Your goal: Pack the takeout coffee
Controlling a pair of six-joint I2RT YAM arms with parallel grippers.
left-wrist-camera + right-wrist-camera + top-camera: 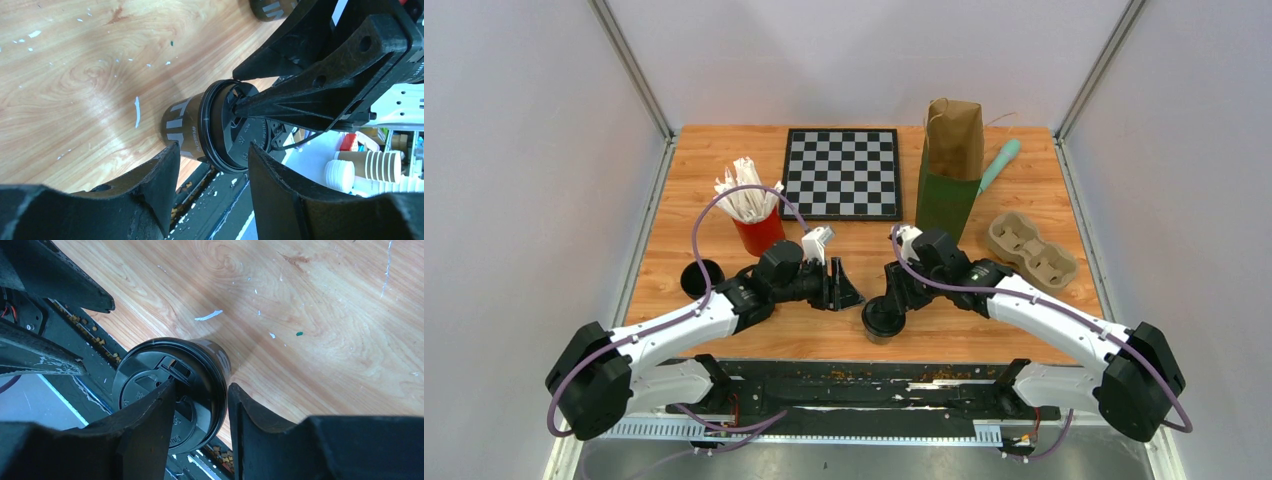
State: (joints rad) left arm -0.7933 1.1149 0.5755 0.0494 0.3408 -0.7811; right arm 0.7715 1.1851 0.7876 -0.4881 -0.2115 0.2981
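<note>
At six o'clock on the light wooden table [864,240], right gripper [890,300]: jaws partly closed astride the rim of a small dark brown disposable cup [221,359] capped with a round black plastic lid [150,380]. Rests one finger [145,435] on the lid top and sets the other just beside the cup wall; clamped or merely resting, cannot tell. Reaches in from four o'clock, wrist tipped down over the cup.

Left gripper [846,285]: jaws wide apart, holding nothing. Points toward three o'clock, forearm low, coming in from eight o'clock. Frames the same cup between its fingers [150,190] in the wrist view, just beyond the tips, no contact visible; from above, cup at five o'clock of these jaws.

Second dark cup [702,278]: at nine o'clock, beside the left forearm.
</note>
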